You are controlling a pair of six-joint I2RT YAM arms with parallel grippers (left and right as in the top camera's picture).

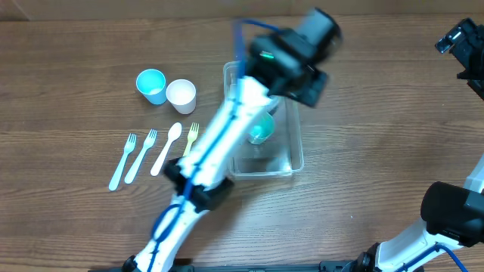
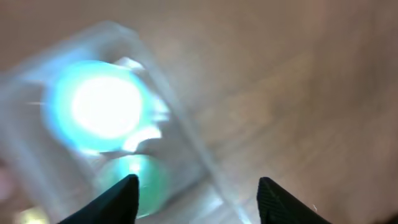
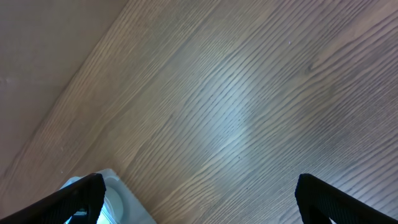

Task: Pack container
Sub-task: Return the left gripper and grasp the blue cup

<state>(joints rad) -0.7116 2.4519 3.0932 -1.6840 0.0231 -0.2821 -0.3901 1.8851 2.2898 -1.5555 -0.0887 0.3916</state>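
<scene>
The clear plastic container (image 1: pixel 291 160) stands at the table's middle, with a green cup (image 1: pixel 262 128) inside it. The blurred left wrist view shows the container (image 2: pixel 186 143) holding a blue bowl (image 2: pixel 102 106) and a green cup (image 2: pixel 140 177). My left gripper (image 2: pixel 196 199) is open and empty, hovering above the container's far end; in the overhead view the arm's wrist (image 1: pixel 291 57) hides that end. My right gripper (image 3: pixel 199 199) is open and empty above bare table at the far right (image 1: pixel 461 45); a container corner (image 3: pixel 118 199) shows at its lower left.
A blue cup (image 1: pixel 151 85) and a white cup (image 1: pixel 181 94) stand left of the container. Two blue forks (image 1: pixel 122 160) (image 1: pixel 141 155), a white spoon (image 1: pixel 166 148) and a yellow-green fork (image 1: pixel 190 138) lie in a row below them.
</scene>
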